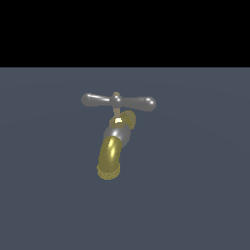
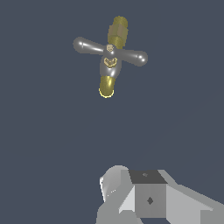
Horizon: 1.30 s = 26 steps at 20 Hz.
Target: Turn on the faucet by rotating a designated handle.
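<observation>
The faucet stands alone on the dark grey floor, its brass-yellow spout curving down from a grey collar. On top lies the handle, a glossy grey crossbar with two rounded ends on a short brass stem. In the wrist view the faucet is seen from above, with the handle crossing the yellow body. My gripper shows only as grey-white blocks at the picture's edge, well apart from the faucet and touching nothing. Its fingers cannot be made out. The exterior view does not show the gripper.
The flat dark grey-blue floor spreads all around the faucet. A black band fills the exterior view beyond the floor's far edge.
</observation>
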Motion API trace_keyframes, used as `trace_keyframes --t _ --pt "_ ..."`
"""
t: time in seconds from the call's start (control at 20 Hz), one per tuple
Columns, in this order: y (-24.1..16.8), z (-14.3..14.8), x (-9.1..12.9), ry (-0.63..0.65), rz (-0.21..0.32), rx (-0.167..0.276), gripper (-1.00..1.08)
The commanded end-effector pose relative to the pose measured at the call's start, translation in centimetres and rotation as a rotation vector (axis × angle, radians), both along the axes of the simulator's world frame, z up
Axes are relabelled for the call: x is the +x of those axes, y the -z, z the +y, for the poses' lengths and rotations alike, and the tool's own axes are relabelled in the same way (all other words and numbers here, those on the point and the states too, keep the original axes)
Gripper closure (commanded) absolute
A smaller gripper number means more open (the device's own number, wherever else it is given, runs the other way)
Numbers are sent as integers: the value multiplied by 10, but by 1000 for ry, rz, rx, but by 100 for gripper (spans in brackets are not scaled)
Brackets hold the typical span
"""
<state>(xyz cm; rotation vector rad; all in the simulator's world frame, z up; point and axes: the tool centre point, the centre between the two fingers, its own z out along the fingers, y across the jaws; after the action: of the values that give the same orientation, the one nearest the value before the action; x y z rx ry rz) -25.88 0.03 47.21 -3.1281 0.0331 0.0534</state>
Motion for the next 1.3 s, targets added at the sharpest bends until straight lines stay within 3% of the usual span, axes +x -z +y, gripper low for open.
trace_keyframes --t 0.0,0.6,1.25 --pt "0 0 0 0 0 0 108" --pt "19 -9 5 -92 -2 1 108" --pt "81 -34 27 -384 -10 3 108"
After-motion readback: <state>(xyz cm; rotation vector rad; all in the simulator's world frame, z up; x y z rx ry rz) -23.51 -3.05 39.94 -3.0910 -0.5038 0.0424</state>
